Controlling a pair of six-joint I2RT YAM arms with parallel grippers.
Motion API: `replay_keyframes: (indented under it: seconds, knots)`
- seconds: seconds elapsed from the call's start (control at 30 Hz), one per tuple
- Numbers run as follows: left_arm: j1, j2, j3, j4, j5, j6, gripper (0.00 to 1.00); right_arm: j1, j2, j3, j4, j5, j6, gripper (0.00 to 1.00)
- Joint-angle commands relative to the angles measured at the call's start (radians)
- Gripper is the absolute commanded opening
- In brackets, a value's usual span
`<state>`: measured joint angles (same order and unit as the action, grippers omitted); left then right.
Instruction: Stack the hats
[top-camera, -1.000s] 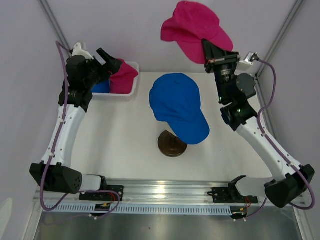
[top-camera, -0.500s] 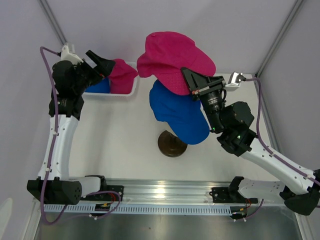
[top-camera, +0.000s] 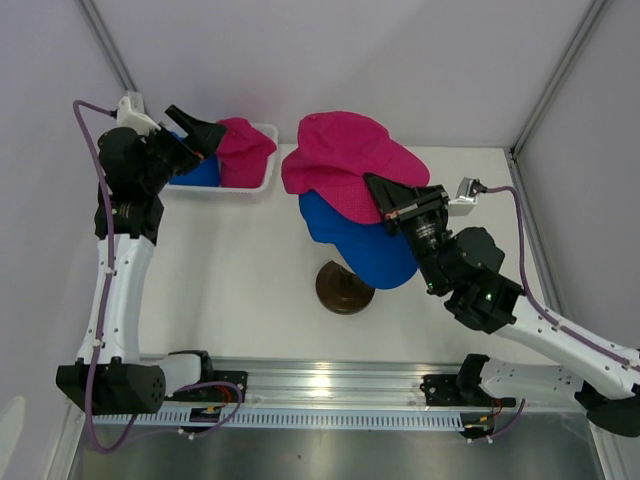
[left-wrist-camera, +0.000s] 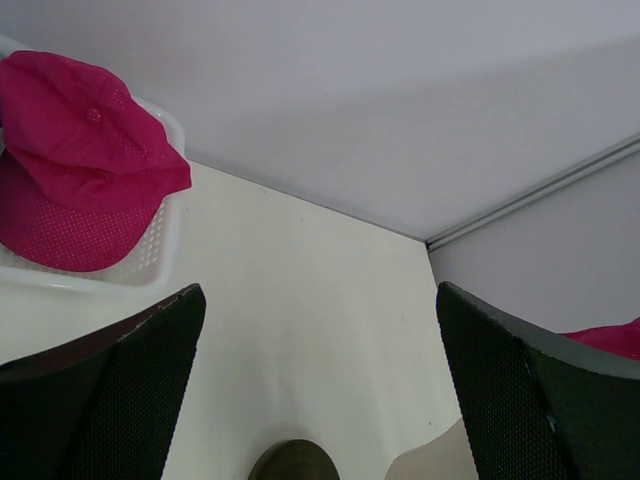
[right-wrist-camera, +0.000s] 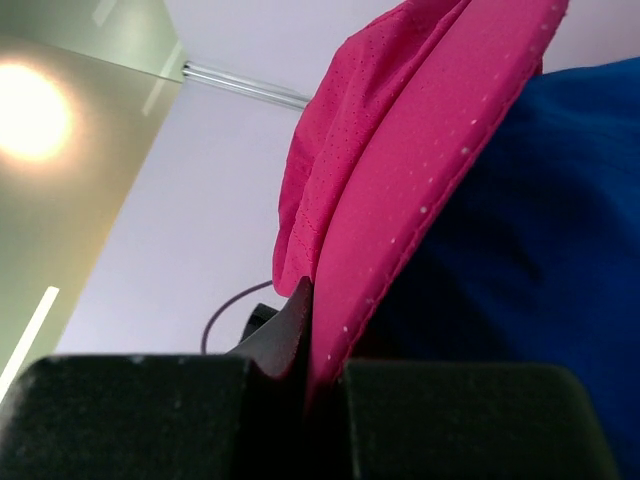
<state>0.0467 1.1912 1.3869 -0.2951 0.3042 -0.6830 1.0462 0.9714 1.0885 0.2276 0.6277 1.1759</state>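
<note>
Right gripper (top-camera: 380, 195) pinched shut on the brim of a magenta cap (top-camera: 345, 158), holding it over the blue cap (top-camera: 365, 248) on the stand.

Gripping the stiff brim lets the soft crown hang open, which I judge suits dropping it over the blue cap as a second layer. From above, the crown overlaps the blue cap's far side at a tilt. The right wrist view shows blue cloth just beside the clamped brim, but I cannot tell whether the two touch. The blue cap sits above a dark round base (top-camera: 344, 287), giving the stack a shape to form on. The left gripper (left-wrist-camera: 318, 300), jaws wide apart and empty, hangs near the white mesh basket (top-camera: 262, 186), where another magenta cap (top-camera: 243, 150) and a second blue cap (top-camera: 203, 175) lie, probably poised for the next pick.
</note>
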Motion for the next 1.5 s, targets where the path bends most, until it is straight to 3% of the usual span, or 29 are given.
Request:
replay_keyframes:
  seconds: [0.0,0.27,0.43,0.77,0.97,1.2,1.33,1.4,1.43,1.47]
  knots:
    - [0.016,-0.019,-0.012,0.066,0.07,-0.018,1.0,0.015,-0.063,-0.001,-0.063,0.084,0.039,0.0]
    - [0.03,-0.005,-0.009,0.074,0.096,-0.013,0.99,0.031,-0.149,-0.006,-0.281,0.037,0.091,0.0]
    - [0.032,-0.004,-0.003,0.071,0.099,-0.004,1.0,0.032,-0.154,-0.047,-0.27,-0.039,0.129,0.0]
    - [0.033,0.005,-0.019,0.096,0.111,-0.023,1.0,0.049,-0.267,-0.229,-0.264,-0.019,0.222,0.0]
    - [0.033,0.021,-0.025,0.113,0.122,-0.026,0.99,0.072,-0.347,-0.249,-0.3,0.021,0.163,0.0]
    - [0.032,0.022,-0.029,0.116,0.111,-0.021,0.99,0.077,-0.335,-0.269,-0.324,-0.043,0.13,0.05]
    - [0.024,0.007,-0.028,0.114,0.089,-0.007,0.99,0.077,-0.387,-0.279,-0.373,-0.049,0.111,0.2]
    - [0.016,0.004,-0.029,0.117,0.076,-0.001,0.99,0.075,-0.431,-0.289,-0.416,-0.039,0.119,0.32]
    - [0.009,-0.001,-0.031,0.119,0.075,0.0,0.99,0.075,-0.445,-0.306,-0.428,-0.036,0.12,0.45]
    - [0.002,-0.001,-0.031,0.12,0.063,0.006,1.0,0.075,-0.459,-0.317,-0.432,-0.031,0.123,0.48]
